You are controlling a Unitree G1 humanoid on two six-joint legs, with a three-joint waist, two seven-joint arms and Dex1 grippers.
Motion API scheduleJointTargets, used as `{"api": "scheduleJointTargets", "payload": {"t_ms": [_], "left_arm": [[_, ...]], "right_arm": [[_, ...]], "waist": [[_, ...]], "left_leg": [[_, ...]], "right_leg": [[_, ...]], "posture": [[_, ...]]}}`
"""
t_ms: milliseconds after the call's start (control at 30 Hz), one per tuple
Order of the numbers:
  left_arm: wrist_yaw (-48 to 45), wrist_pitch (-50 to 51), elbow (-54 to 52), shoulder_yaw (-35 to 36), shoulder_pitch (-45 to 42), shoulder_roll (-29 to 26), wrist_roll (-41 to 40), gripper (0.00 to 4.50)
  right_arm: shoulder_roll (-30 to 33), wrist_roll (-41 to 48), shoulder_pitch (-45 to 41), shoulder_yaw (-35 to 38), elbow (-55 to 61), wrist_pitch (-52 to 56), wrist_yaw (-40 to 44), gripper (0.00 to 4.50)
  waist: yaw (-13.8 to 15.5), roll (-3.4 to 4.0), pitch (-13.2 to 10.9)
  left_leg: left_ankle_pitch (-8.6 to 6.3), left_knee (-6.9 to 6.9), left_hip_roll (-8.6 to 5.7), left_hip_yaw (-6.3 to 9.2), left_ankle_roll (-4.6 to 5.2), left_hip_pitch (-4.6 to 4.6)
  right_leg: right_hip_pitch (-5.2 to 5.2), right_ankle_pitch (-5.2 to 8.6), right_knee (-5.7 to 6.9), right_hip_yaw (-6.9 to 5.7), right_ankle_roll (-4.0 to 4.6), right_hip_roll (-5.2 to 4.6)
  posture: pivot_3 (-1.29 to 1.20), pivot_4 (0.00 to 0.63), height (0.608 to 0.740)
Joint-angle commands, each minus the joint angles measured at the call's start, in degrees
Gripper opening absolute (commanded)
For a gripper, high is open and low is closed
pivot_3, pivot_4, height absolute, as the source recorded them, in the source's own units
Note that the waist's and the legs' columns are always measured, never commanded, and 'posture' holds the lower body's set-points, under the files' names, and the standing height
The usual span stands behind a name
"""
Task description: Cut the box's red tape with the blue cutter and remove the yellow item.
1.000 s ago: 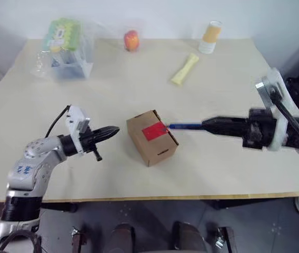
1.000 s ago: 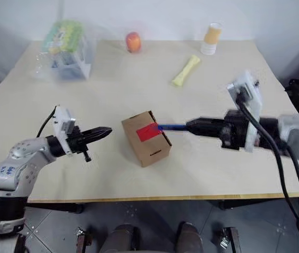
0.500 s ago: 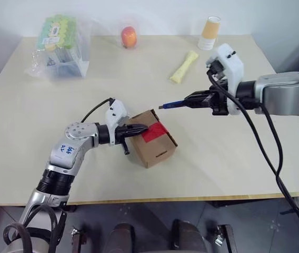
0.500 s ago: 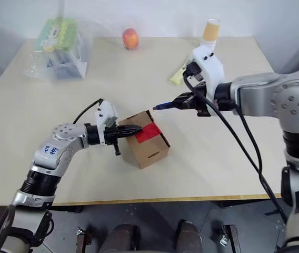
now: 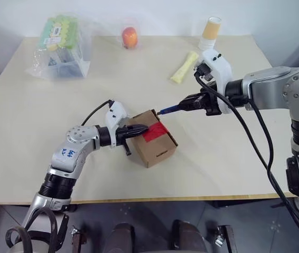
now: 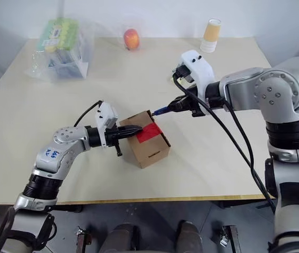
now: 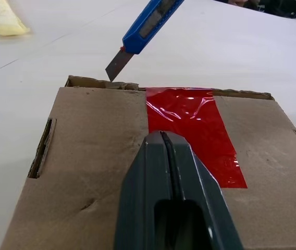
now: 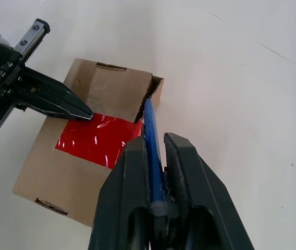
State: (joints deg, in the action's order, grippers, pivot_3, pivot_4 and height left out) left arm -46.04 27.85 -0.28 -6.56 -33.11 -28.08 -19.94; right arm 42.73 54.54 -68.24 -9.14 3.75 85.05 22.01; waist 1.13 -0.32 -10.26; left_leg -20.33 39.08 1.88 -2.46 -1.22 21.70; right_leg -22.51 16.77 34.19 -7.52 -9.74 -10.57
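From my head camera, the box is sitting near the middle of the table, with the red tape lying across its top flaps. My left gripper is pressing on the box lid from the left, its fingers clenched together with nothing between them. My right gripper is reaching in from the right, grasping the blue cutter, whose tip is pointing at the far corner of the box.

Through my left wrist camera, my closed fingertips are resting on the cardboard right at the near edge of the tape. The cutter's bare blade is hanging just past the far edge of the lid; it seems not quite touching, though I cannot be sure.

Through my right wrist camera, my two fingers are squeezing the blue handle, and its tip is lying by the open corner of the box, just beside the tape.
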Motion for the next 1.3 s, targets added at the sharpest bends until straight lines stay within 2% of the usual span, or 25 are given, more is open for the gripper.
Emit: {"api": "scheduleJointTargets", "payload": {"t_ms": [33,867,1233,1300], "left_arm": [[-0.05,1.22,-0.87,-1.13,1.82,0.12,1.06,0.00],[-0.03,1.18,-1.24,-2.71,2.81,-0.05,3.11,0.00],[1.95,0.31,0.96,-6.12,4.25,1.53,7.80,0.00],[2.18,0.38,1.06,-6.32,4.57,1.79,8.07,0.00]], "right_arm": [[-0.27,-2.43,-1.74,2.80,0.14,-0.59,1.40,0.16],[-4.45,-6.49,1.79,5.47,5.00,6.66,6.43,0.16],[-3.79,-3.78,-4.69,-2.20,-2.73,7.45,8.05,0.16],[-3.79,-0.25,-6.92,-3.43,-6.27,7.45,8.18,0.16]], "waist": [[0.01,0.00,0.00],[-0.13,0.02,0.02],[-0.16,0.07,0.12],[-0.14,0.07,0.16]], "left_leg": [[0.00,0.00,0.00,0.00,0.00,0.00],[0.00,0.02,0.00,0.01,0.00,-0.06],[0.00,0.04,0.00,-0.02,0.00,-0.30],[0.00,0.05,0.00,-0.02,0.00,-0.35]], "right_leg": [[0.00,0.00,0.00,0.00,0.00,0.00],[0.02,0.00,0.13,0.02,0.00,-0.01],[0.15,0.00,0.29,0.11,0.00,-0.02],[0.18,0.00,0.32,0.13,0.00,-0.02]], "posture": [[0.00,0.150,0.740],[0.00,0.150,0.740],[0.00,0.150,0.740],[0.00,0.150,0.740]]}}
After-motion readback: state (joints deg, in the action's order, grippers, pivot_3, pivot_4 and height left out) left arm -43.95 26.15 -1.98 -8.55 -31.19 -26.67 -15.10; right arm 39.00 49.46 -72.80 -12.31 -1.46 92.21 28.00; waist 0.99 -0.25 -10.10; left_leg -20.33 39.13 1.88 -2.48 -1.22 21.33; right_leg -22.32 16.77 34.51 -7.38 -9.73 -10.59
